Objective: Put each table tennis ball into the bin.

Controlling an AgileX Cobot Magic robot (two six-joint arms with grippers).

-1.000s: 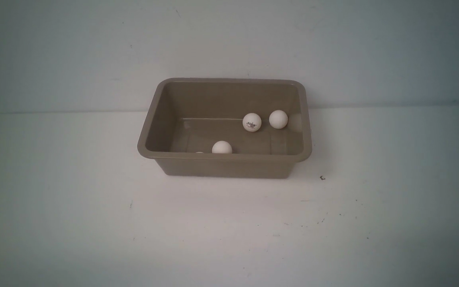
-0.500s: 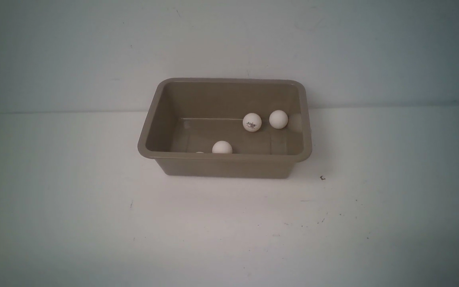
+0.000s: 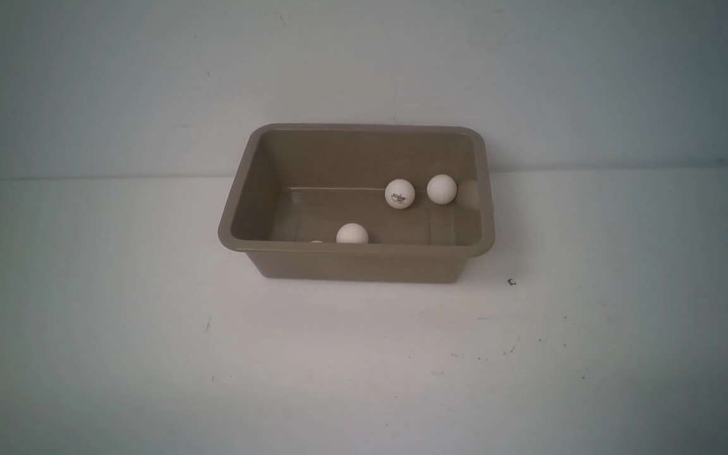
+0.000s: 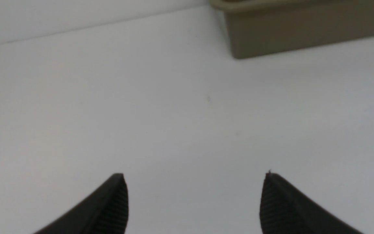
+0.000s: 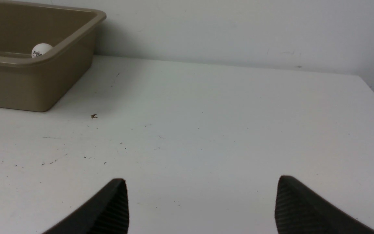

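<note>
The bin (image 3: 356, 256) is seen as a taupe-brown rectangular tub with rounded corners, sloping walls and a flared rim, set near the bench's (image 3: 149, 354) far edge, about midway along it.

4 white balls are counted inside: 1 logo ball (image 3: 400, 194) with dark print, 1 plain ball (image 3: 442, 189) just beside it toward the bench's right edge, 1 near ball (image 3: 352, 234) half hidden by the near wall, and 1 sliver (image 3: 316, 241) barely showing over that rim. No ball is seen on the bench itself.

1 small dark speck (image 3: 512, 282) is noted on the bench off the bin's near right corner, with fainter scuffs nearer the front edge.

The left gripper (image 4: 193, 203) is held spread wide over bare bench, nothing between its fingers. The right gripper (image 5: 201, 204) is likewise held spread and unloaded, well apart from the bin.
</note>
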